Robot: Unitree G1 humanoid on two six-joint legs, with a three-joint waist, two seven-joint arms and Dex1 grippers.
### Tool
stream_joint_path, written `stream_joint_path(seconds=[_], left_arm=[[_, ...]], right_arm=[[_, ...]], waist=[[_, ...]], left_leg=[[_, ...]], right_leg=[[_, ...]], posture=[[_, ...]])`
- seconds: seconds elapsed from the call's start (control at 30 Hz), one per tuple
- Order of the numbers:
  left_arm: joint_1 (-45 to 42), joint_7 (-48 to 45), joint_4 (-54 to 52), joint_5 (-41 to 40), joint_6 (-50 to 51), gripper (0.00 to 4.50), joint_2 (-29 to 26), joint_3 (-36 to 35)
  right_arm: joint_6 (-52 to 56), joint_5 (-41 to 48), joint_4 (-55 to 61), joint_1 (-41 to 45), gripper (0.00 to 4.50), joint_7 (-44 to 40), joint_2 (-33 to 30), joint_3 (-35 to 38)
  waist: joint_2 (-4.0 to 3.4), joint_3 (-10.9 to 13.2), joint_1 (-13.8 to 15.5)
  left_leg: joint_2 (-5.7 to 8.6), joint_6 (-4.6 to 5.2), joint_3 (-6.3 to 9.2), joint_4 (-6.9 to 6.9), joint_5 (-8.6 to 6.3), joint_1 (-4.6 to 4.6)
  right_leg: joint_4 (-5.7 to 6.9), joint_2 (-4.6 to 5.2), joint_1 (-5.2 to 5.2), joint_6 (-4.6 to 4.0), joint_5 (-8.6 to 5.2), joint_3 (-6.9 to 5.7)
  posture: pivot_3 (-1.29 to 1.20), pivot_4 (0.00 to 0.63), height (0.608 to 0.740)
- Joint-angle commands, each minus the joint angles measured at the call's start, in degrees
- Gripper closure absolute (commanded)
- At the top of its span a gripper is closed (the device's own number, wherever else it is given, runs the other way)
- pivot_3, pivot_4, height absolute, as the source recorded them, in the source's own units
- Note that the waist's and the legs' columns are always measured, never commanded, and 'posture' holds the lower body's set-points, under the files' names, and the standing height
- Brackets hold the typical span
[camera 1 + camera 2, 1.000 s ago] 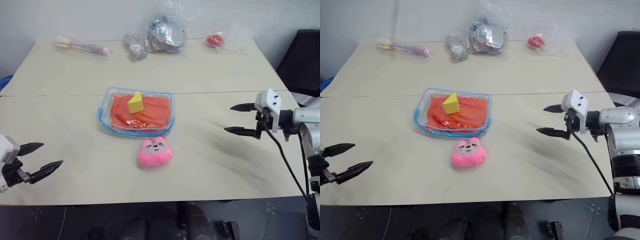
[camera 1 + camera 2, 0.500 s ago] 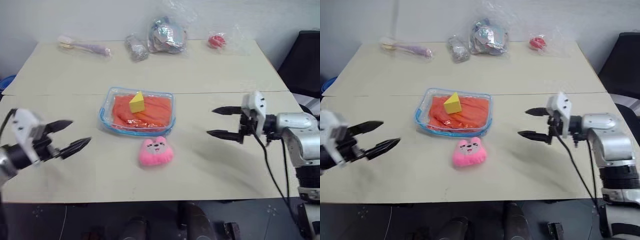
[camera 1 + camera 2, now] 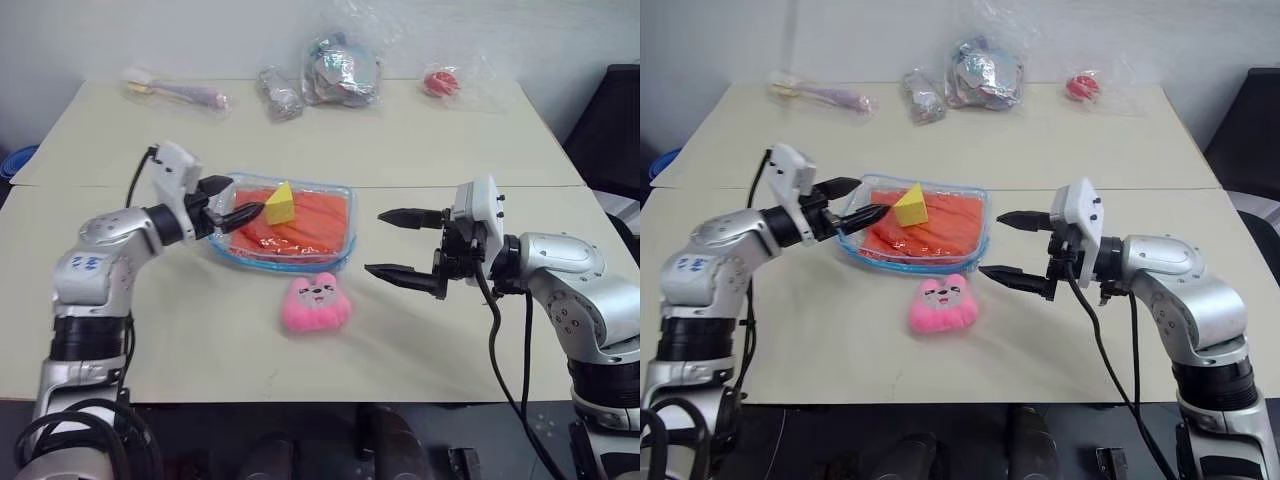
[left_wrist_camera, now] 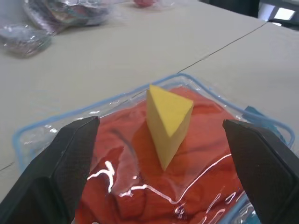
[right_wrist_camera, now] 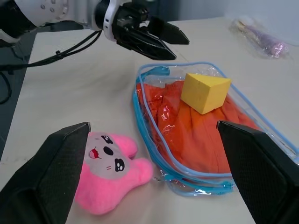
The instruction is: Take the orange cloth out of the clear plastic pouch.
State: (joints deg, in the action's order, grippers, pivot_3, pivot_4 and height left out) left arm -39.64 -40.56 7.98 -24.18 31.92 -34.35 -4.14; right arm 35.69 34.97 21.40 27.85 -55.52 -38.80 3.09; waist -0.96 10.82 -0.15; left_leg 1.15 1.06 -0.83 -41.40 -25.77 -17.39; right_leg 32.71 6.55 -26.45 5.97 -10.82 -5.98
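The clear plastic pouch (image 3: 283, 262) with blue edging lies flat mid-table, and the orange cloth (image 3: 312, 222) is inside it. A yellow wedge block (image 3: 279, 204) stands on top of the pouch. My left gripper (image 3: 240, 198) is open and level at the pouch's left edge, pointing at the wedge. In the left wrist view its fingers (image 4: 70, 158) flank the wedge (image 4: 168, 116) over the cloth (image 4: 140, 186). My right gripper (image 3: 374, 242) is open with nothing in it, a short way right of the pouch, pointing left. The right wrist view shows the pouch (image 5: 154, 154) and the left gripper (image 5: 163, 39).
A pink plush toy (image 3: 315, 303) lies just in front of the pouch, between the two grippers. Along the table's back edge sit a bagged brush (image 3: 178, 92), crumpled plastic bags (image 3: 335, 65) and a red item in a bag (image 3: 440, 82). A black chair (image 3: 610, 110) stands at the right.
My left gripper swung in from the front left up to the pouch's left edge. The right gripper moved left toward the pouch. Both stayed open.
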Motion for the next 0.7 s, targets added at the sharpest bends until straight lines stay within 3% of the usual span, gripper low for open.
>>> stream_joint_path(seconds=[0.03, 0.37, 0.5, 0.7], left_arm=[[-3.07, -1.69, 4.19, 2.54, -4.04, 0.02, 2.25, 2.28], [-10.21, -1.23, 19.34, 8.87, -12.43, 0.02, 7.61, 4.27], [-10.64, -2.43, 20.76, 9.16, -14.57, 0.79, 8.54, 3.80], [-8.62, -2.59, 17.54, 9.50, -13.32, 2.74, 7.23, 3.39]], right_arm=[[-0.43, 1.30, 2.72, -0.72, 0.00, 1.25, -0.54, 2.27], [-0.49, 1.84, 4.48, -1.75, 0.00, 3.18, -0.80, 2.81], [-0.52, 1.84, 4.78, -1.61, 0.00, 3.42, -0.76, 2.64], [-0.82, 1.83, 4.36, -0.63, 0.00, 2.86, -0.50, 1.92]], waist=[[0.00, 0.00, -0.02], [0.02, -0.01, 0.12], [0.03, -0.01, 0.11], [0.03, -0.01, 0.10]], left_leg=[[0.00, 0.01, 0.00, 0.00, 0.00, 0.00], [0.00, 0.05, -0.06, -0.08, 0.02, -0.03], [0.01, 0.06, -0.05, -0.09, 0.03, -0.04], [0.01, 0.06, -0.03, -0.09, 0.03, -0.04]], right_leg=[[0.00, 0.00, 0.00, 0.00, 0.00, 0.00], [0.02, 0.01, 0.00, 0.04, 0.02, 0.00], [0.03, 0.02, 0.00, 0.05, 0.03, 0.00], [0.02, 0.02, 0.00, 0.05, 0.03, 0.00]], posture=[[0.00, 0.150, 0.740], [0.00, 0.150, 0.740], [0.00, 0.150, 0.740], [0.00, 0.150, 0.740]])
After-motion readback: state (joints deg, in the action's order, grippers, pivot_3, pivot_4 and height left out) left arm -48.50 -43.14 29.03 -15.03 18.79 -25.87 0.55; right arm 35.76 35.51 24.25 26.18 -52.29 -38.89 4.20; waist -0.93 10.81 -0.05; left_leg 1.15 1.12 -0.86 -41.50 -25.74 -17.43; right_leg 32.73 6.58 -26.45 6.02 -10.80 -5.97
